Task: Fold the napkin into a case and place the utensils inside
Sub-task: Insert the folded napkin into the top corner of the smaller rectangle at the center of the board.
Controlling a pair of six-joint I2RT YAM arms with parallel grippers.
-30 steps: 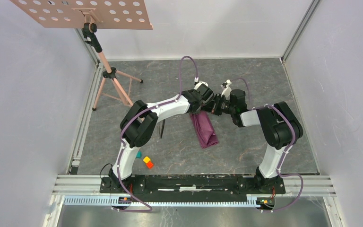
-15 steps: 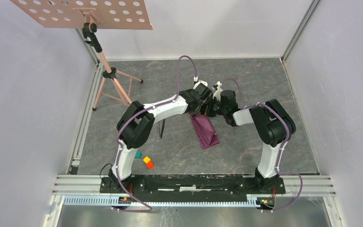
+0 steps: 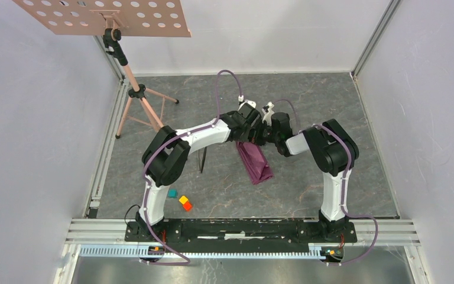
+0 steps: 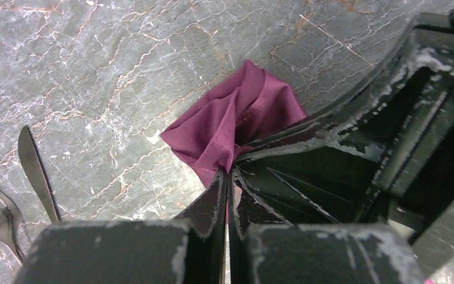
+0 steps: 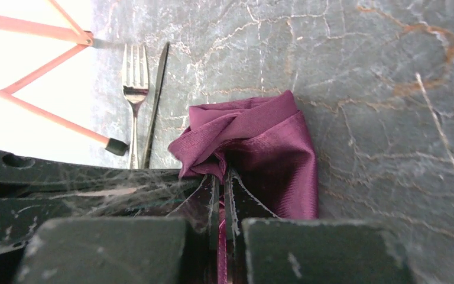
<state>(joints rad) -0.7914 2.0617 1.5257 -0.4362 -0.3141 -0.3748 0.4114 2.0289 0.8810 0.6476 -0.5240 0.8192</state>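
The plum-purple napkin (image 3: 256, 163) hangs bunched into a narrow strip, its lower end on the table mid-scene. My left gripper (image 3: 249, 137) and my right gripper (image 3: 261, 137) are both shut on its top edge, side by side and almost touching. In the left wrist view the cloth (image 4: 236, 118) is pinched between the closed fingers. In the right wrist view the cloth (image 5: 260, 142) is pinched the same way. The dark knife (image 3: 200, 161) lies left of the napkin under the left arm. The fork (image 5: 133, 89) and knife (image 5: 155, 100) lie side by side.
A pink music stand (image 3: 131, 77) with tripod legs stands at the back left. Small teal (image 3: 172, 193), yellow (image 3: 183, 200) and orange (image 3: 187, 206) blocks lie near the left arm's base. Walls close in the table on three sides.
The left gripper has barely moved and the right one has come down a little, both holding the napkin's top edge. The right arm has drawn in toward the left arm. The napkin's lower end has stayed on the table.
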